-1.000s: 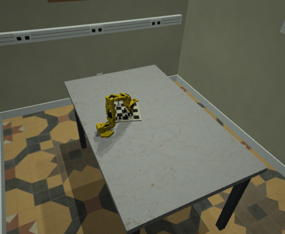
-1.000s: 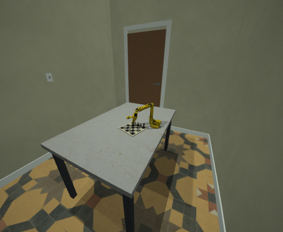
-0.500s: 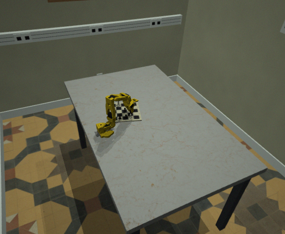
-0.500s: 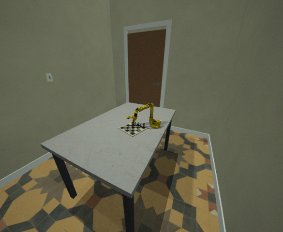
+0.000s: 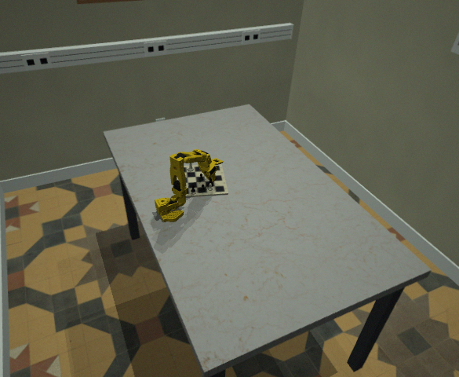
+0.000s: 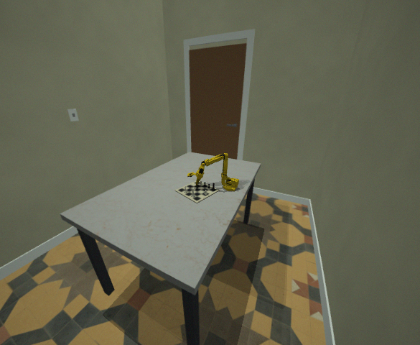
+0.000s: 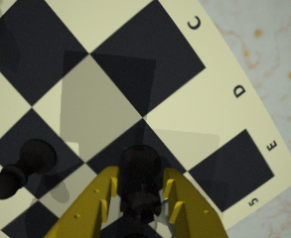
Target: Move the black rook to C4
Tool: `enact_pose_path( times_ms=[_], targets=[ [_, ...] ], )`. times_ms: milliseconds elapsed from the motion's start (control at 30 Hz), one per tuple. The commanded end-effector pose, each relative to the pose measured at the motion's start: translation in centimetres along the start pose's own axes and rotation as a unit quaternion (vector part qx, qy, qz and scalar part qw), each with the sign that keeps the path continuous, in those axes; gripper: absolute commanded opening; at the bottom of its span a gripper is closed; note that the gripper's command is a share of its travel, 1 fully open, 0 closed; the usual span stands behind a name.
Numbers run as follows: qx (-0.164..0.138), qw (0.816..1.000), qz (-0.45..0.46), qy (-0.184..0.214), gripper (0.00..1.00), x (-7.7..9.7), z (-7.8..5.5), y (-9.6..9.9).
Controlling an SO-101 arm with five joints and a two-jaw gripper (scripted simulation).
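The black rook point(image 7: 141, 158) stands upright on dark square D4 of the chessboard point(image 5: 225, 191) point(image 6: 186, 196) point(image 7: 217, 57), between my fingers. My gripper point(image 5: 210, 178) point(image 6: 197, 182) point(image 7: 141, 170) points down around the rook's upper part. Its fingers stand narrowly apart, with slight gaps beside the rook in the wrist view, and its base looks to rest on the board. Light square C4 point(image 7: 97, 94) holds no piece and lies partly in the gripper's shadow. The rook's top is dark and hard to make out.
A black pawn point(image 7: 36, 155) stands on C3, beside C4. A white piece point(image 5: 210, 186) stands close behind the rook in the wrist view, partly hidden by a finger. Black pieces point(image 5: 192, 189) stand along the board's near edge, and a tall white piece point(image 5: 191, 167) at the back.
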State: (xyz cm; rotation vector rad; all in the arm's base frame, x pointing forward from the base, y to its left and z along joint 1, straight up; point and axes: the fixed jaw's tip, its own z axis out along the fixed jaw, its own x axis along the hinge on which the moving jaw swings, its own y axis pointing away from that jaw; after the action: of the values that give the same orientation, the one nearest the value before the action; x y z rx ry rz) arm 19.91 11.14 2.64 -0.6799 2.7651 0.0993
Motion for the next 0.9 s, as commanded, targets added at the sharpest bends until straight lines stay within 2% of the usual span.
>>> enact_pose_path(
  times_ms=[0,500,867],
  targets=[
    [0.001,1.0,0.008,0.007,0.12,0.55,0.35,-0.24],
    [0.002,1.0,0.01,0.007,0.11,0.75,0.5,-0.34],
    [0.002,1.0,0.01,0.007,0.06,0.75,0.5,-0.34]
  ],
)
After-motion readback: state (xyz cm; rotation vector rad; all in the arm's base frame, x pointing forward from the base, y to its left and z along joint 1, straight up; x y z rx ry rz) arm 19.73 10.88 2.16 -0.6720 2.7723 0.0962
